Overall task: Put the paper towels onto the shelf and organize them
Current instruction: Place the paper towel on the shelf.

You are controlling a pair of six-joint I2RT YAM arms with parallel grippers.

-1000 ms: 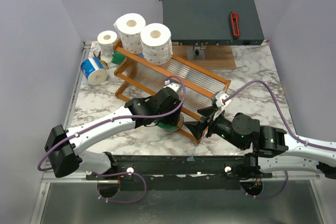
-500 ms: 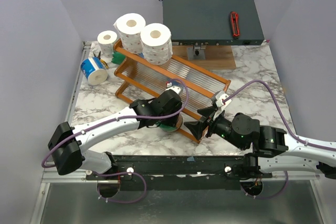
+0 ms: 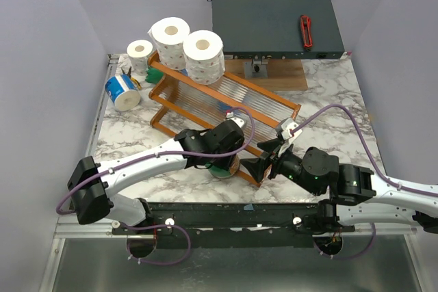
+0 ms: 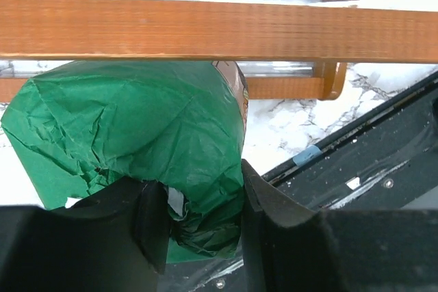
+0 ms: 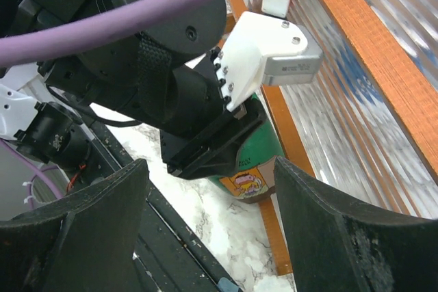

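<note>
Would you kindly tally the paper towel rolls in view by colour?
White rolls: 3
Blue-wrapped roll: 1
Green-wrapped roll: 1
Total: 5 (a green patch at the shelf's far-left end is too hidden to count)

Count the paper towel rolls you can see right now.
5: two large white rolls at the shelf's far-left end, a small white one beside them, a blue-wrapped one on the table, a green-wrapped one between the left jaws. More may be hidden.

marble table (image 3: pixel 335 87) | on it: shelf (image 3: pixel 254 98); blue-wrapped roll (image 3: pixel 123 92); green-wrapped roll (image 4: pixel 137 141)
</note>
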